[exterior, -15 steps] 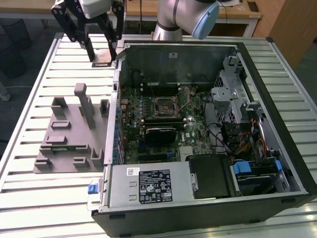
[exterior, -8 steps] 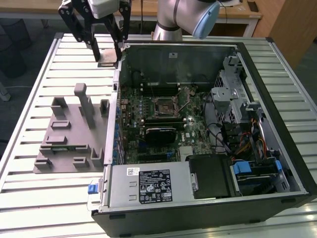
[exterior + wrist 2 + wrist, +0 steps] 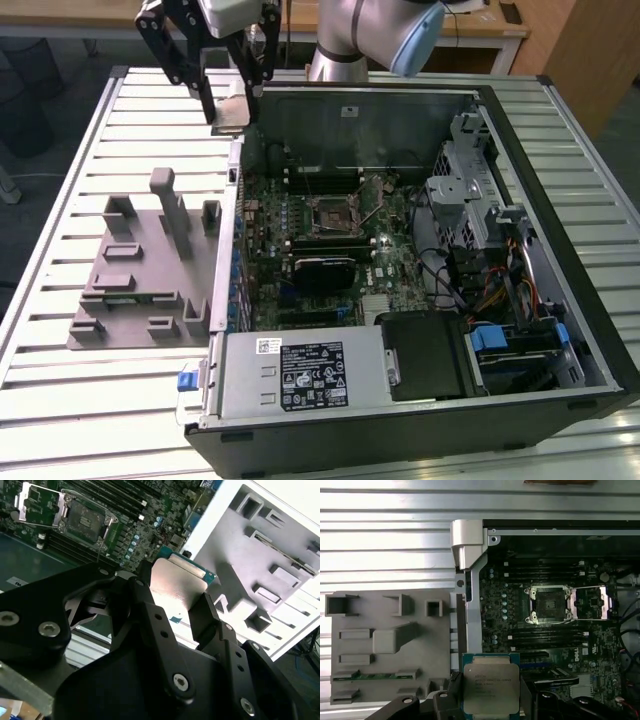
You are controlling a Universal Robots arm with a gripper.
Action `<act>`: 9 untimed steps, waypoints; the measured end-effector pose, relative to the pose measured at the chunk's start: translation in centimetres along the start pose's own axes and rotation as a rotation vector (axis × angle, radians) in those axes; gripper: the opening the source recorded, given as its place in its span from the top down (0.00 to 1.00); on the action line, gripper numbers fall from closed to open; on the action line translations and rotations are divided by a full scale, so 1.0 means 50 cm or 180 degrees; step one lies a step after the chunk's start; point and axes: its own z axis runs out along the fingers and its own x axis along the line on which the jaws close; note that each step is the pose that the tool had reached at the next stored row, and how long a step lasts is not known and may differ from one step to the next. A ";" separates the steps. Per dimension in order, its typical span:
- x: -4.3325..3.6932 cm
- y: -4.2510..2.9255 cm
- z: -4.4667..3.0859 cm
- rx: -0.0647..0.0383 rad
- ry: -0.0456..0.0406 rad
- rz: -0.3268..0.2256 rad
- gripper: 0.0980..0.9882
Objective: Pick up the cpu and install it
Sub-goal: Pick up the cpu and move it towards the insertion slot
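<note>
Table (image 3: 60, 200) of pale metal slats carries everything. At the exterior view's left, a grey moulded fixture (image 3: 140, 280) lies flat on the slats, with upright posts and small pockets on top, just beside the left wall of the open computer case (image 3: 560, 200). Same fixture in both wrist views (image 3: 385, 645) (image 3: 260, 570).

Gripper (image 3: 232, 108) hangs in the air over the far left corner of the case, near the fixture's far end. Its black fingers (image 3: 205, 98) are clamped on the cpu (image 3: 231, 113) from two opposite edges. The cpu is lifted clear of table, fixture and board.

In the first wrist view the cpu (image 3: 487, 682) shows its silvery lid and green rim, with the gripper (image 3: 489, 697) pinching its sides. In the second wrist view the cpu (image 3: 177, 585) sits between the two fingers of the gripper (image 3: 174, 602).

Silver arm (image 3: 370, 35) stands at the far edge, just right of the gripper. Inside the case the motherboard (image 3: 300, 200) lies flat. The socket (image 3: 332, 213) is about mid board, right of the cpu and nearer, well apart from it.

In the first wrist view the socket (image 3: 549, 604) has its load plate (image 3: 590, 602) swung open to one side. It is also in the second wrist view (image 3: 85, 522).

A black card (image 3: 325, 272) sits just on the near side of the socket. A labelled power supply (image 3: 300, 375) runs along the near edge. At the right are a drive cage (image 3: 460, 190), cables and a blue tab (image 3: 490, 338)
</note>
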 end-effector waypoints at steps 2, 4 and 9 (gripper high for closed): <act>-0.011 0.001 0.001 0.0000 0.0000 0.0000 0.50; -0.022 0.001 0.002 0.0000 0.0000 0.0000 0.50; -0.042 0.003 0.004 0.0000 0.0000 0.0000 0.50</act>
